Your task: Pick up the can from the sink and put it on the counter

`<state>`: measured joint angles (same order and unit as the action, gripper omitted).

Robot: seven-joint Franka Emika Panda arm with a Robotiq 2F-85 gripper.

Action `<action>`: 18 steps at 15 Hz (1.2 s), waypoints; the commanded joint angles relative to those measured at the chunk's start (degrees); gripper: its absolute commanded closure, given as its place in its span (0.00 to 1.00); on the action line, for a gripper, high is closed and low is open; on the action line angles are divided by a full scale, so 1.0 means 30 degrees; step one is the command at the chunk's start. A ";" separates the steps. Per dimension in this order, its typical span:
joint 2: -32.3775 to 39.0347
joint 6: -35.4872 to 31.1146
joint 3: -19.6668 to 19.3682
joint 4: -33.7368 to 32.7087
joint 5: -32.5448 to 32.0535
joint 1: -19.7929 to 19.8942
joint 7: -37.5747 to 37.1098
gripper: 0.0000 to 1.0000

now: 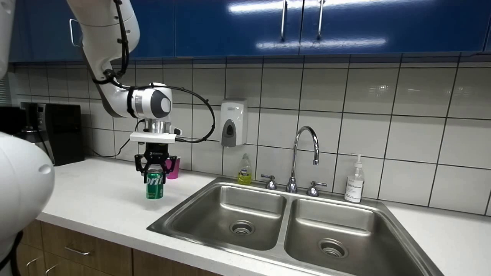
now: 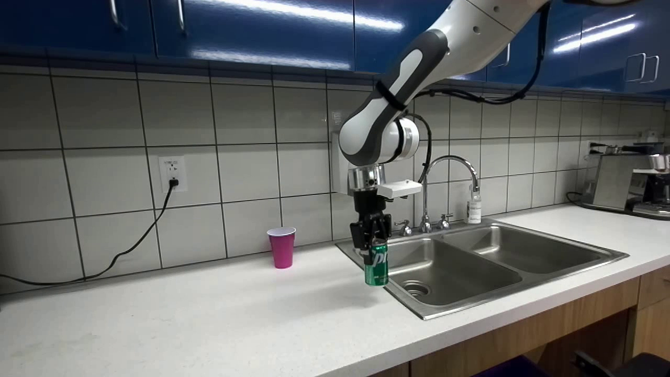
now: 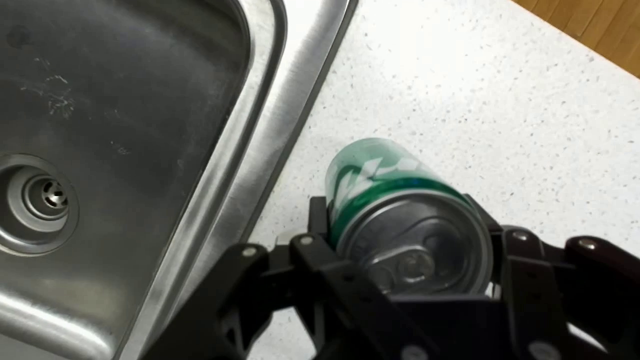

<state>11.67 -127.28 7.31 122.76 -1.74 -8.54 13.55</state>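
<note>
Can [image 1: 155, 188] at frame's lower left is hanging gripped in our tool [image 1: 155, 178]; we are risking a topple if releasing high.

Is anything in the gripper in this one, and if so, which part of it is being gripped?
The green can: the gripper holds it by opposite sides of its upper half.

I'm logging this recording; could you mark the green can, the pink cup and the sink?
Green can [image 3: 410, 222], in the wrist view: on its metal top.
Pink cup [image 2: 282, 250], in an exterior view: on its pink side.
Sink [image 1: 285, 228], in an exterior view: on the divider between its basins.
</note>
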 commanded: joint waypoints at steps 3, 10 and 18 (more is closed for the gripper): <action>0.0910 -0.0344 0.0198 -0.0448 -0.0921 -0.0154 -0.0407 0.62; 0.1425 -0.0797 0.0208 -0.0342 -0.1231 -0.0248 -0.0525 0.62; 0.1655 -0.1406 0.0180 -0.0068 -0.1253 -0.0250 -0.0667 0.62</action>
<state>16.89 -130.70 7.52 122.39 -4.00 -9.30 13.47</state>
